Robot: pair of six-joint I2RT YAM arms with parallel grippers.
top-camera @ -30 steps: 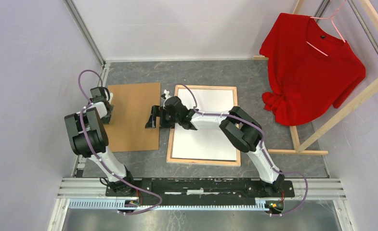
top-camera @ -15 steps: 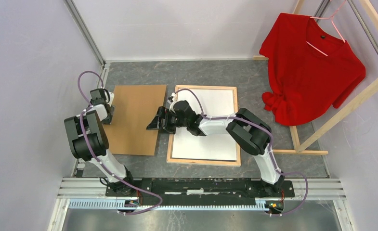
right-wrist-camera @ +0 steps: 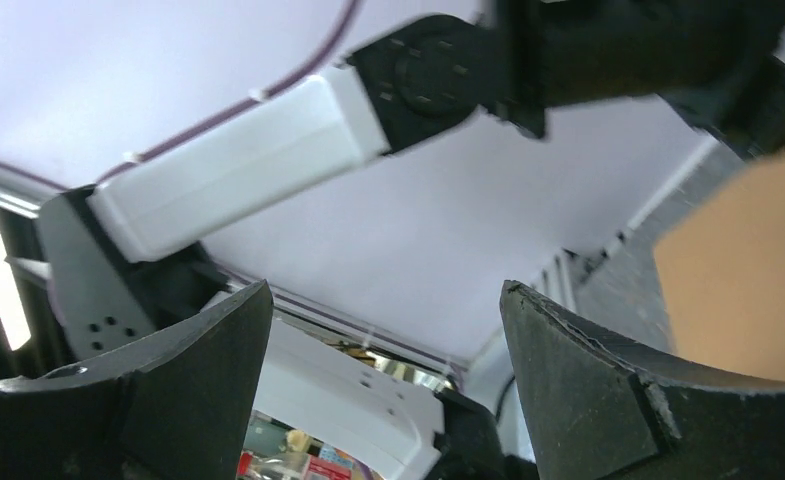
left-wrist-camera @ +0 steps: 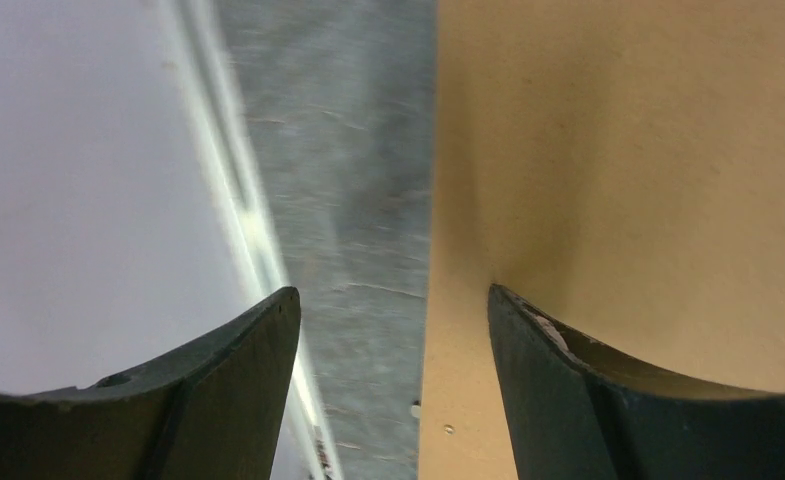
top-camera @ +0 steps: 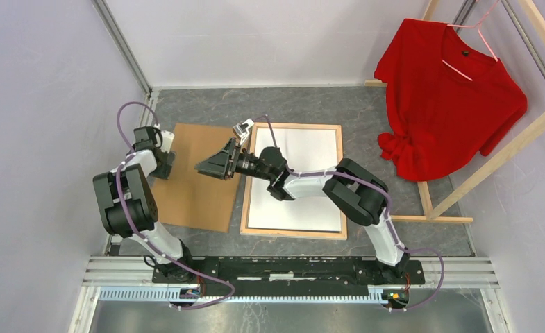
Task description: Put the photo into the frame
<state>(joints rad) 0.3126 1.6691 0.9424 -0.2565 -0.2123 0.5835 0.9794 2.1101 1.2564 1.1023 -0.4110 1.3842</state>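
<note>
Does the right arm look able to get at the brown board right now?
Probably yes. The right claw hangs open above the brown board, near its right edge, with nothing between them; the left claw sits at the opposite edge.

Right arm lies across the light-wood rectangular picture frame. It covers part of the left rail and a patch of the white-faced rectangular paper photo. Left end effector hides the near-left edge of the plain brown hardboard sheet; contact there unreadable. Bare-wood clothes rack cut off at top and right. Right wrist view blurred, hardboard corner cropped.
</note>
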